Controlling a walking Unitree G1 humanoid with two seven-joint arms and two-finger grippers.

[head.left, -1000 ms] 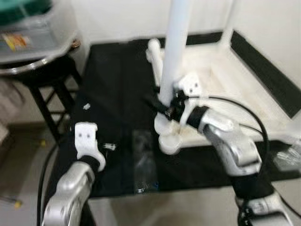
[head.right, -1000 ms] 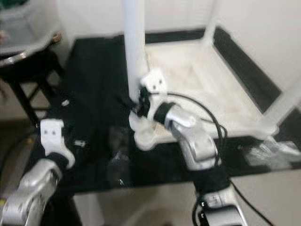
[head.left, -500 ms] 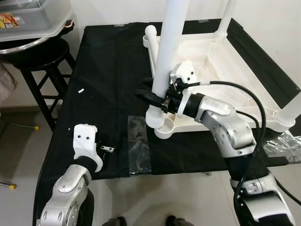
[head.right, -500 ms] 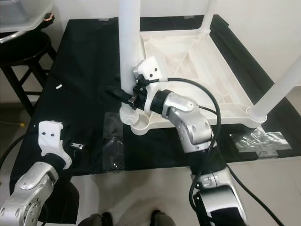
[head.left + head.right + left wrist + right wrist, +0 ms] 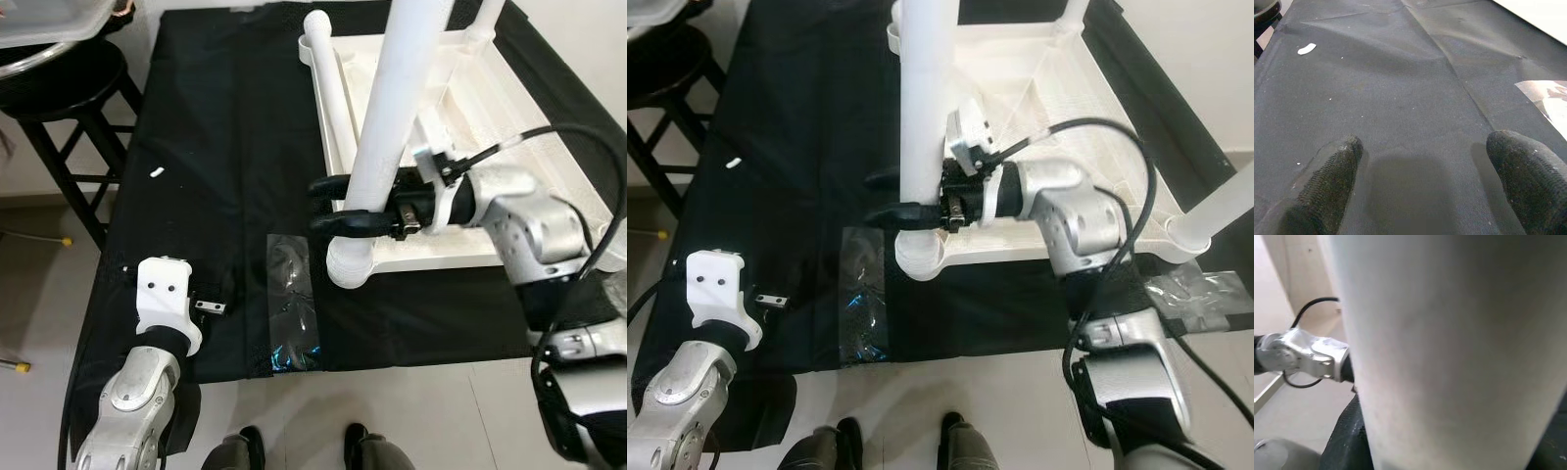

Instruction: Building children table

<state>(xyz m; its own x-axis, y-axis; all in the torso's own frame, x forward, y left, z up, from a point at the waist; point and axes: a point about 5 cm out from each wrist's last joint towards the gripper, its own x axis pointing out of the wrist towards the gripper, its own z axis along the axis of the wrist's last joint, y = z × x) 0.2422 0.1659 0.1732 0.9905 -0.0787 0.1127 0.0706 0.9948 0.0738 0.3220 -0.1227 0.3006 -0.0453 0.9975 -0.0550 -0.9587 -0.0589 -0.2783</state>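
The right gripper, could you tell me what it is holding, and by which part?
The right gripper clasps the white table leg near its lower end, just above the corner socket.

A black cloth [image 5: 230, 147] covers the surface, creased in long folds. On it lies a clear plastic bag [image 5: 292, 315], flat, near the front edge. Just to its left is the left gripper. Farther back and to the left, well apart from both, is a small white scrap [image 5: 156, 172]. A second crumpled clear bag [image 5: 1198, 296] lies at the cloth's right end. Left of the surface stands a black stool [image 5: 61, 108], carrying a clear plastic bin [image 5: 44, 17] at the frame's corner. A person's two dark shoes [image 5: 299, 449] show on the pale floor [image 5: 34, 294] at the front. A yellow-tipped object [image 5: 14, 366] lies on the floor at far left.
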